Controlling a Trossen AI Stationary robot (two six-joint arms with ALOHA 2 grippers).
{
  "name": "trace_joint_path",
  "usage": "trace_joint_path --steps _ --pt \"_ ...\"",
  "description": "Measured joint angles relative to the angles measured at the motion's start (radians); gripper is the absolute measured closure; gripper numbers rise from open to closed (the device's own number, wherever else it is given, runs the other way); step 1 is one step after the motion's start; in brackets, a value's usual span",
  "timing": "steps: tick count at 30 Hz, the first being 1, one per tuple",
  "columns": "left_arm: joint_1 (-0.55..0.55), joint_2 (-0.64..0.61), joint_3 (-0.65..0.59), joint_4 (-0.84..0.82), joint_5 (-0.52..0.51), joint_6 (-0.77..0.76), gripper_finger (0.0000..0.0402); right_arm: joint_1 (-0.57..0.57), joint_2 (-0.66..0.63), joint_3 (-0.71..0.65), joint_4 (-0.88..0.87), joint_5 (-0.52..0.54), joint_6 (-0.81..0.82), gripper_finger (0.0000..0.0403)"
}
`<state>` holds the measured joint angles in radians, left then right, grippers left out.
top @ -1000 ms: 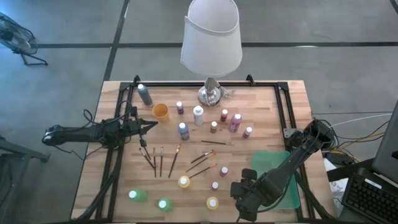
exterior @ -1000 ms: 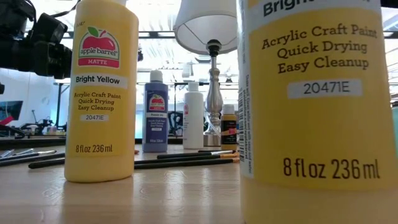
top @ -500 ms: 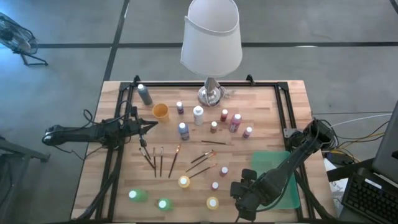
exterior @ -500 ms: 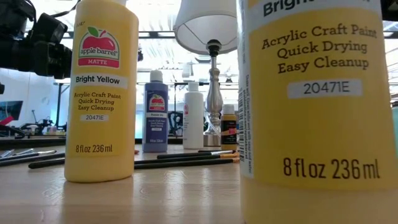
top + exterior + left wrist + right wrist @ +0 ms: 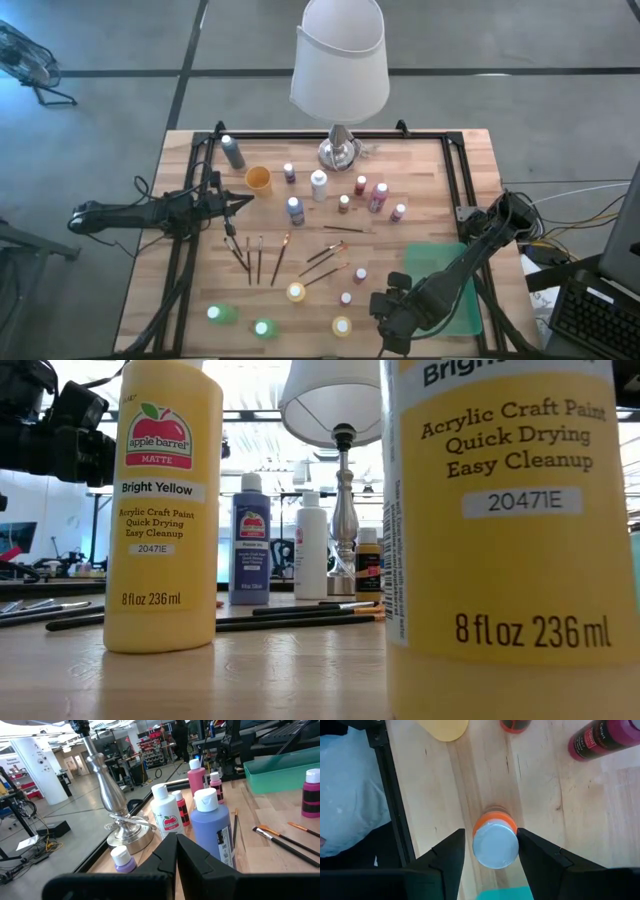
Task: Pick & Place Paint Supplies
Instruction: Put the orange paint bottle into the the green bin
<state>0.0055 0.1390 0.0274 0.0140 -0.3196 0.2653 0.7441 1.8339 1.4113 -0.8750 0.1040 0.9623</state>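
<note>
An orange paint bottle with a white cap (image 5: 495, 842) stands upright on the wooden table. My right gripper (image 5: 491, 836) points down over it, open, one finger on each side of the cap; I cannot tell whether a finger touches it. In the high view this gripper (image 5: 386, 312) hides the bottle, near the front edge beside the green tray (image 5: 468, 310). Other paint bottles (image 5: 342, 326) (image 5: 359, 274) stand around, and paintbrushes (image 5: 262, 258) lie flat mid-table. My left gripper (image 5: 238, 203) waits shut and level at the table's left, with a blue bottle (image 5: 212, 825) ahead of it.
A tall lamp (image 5: 340, 60) with a white shade stands at the far middle. Two large yellow bottles (image 5: 165, 510) fill the low view. An orange cup (image 5: 258, 179) and a grey bottle (image 5: 232, 152) stand far left, with green bottles (image 5: 215, 314) near left. A black frame (image 5: 395, 810) borders the table.
</note>
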Motion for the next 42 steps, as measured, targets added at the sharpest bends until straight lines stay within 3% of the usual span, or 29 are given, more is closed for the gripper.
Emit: trace_joint_path --steps 31,42 --pt "0.001 0.000 0.000 0.000 0.000 0.000 0.0389 -0.001 0.000 -0.022 0.022 0.011 -0.001 0.0285" --pt "0.001 0.000 0.000 0.000 0.000 0.000 0.0389 0.000 -0.076 0.042 -0.146 0.054 0.004 0.0286"
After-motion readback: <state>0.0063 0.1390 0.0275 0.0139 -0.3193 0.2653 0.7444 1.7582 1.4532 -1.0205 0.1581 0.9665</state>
